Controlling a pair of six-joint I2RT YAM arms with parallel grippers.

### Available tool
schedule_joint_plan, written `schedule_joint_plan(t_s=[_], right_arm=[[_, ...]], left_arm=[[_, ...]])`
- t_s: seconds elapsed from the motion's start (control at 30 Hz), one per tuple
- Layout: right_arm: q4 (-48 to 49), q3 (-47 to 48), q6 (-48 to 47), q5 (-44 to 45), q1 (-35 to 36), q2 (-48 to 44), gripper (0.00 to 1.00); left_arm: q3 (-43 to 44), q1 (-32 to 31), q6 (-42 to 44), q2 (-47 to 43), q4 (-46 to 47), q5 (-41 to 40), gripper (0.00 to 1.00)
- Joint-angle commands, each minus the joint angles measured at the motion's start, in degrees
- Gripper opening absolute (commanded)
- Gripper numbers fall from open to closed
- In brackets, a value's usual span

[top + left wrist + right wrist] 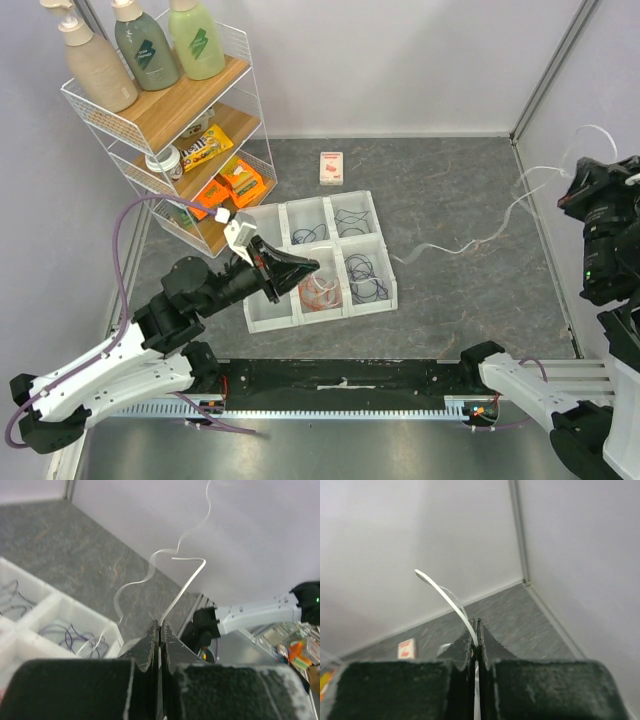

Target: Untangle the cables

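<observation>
A long white cable (470, 240) runs wavy from the right side across the grey floor toward a white six-compartment tray (385, 300). My left gripper (305, 268) hovers over the tray's front-left part and is shut on one end of the white cable (187, 582). My right gripper (588, 190) is raised at the far right and shut on the other end (445, 592). Both wrist views show the jaws (160, 625) (476, 624) pinched on the cable. The tray holds orange-red cables (320, 290) and blue-purple cables (366, 275) (75, 635).
A wire shelf (245, 75) with bottles and snack packs stands at the back left, close to the tray. A small red-and-white box (331, 167) (407, 648) lies behind the tray. Enclosure walls close the back and right sides.
</observation>
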Motion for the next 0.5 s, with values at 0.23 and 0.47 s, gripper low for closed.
schedule_joint_plan(t_s=[0.23, 0.47], right_arm=[[2.5, 14.5, -13.2, 15.7, 0.0, 9.2, 0.0], [5.3, -11.3, -5.2, 5.4, 0.0, 4.4, 0.0]], left_arm=[[-7.4, -0.1, -7.6, -2.8, -3.0, 5.6, 0.02], [-6.3, -0.1, -6.8, -2.4, -4.5, 3.5, 0.02]])
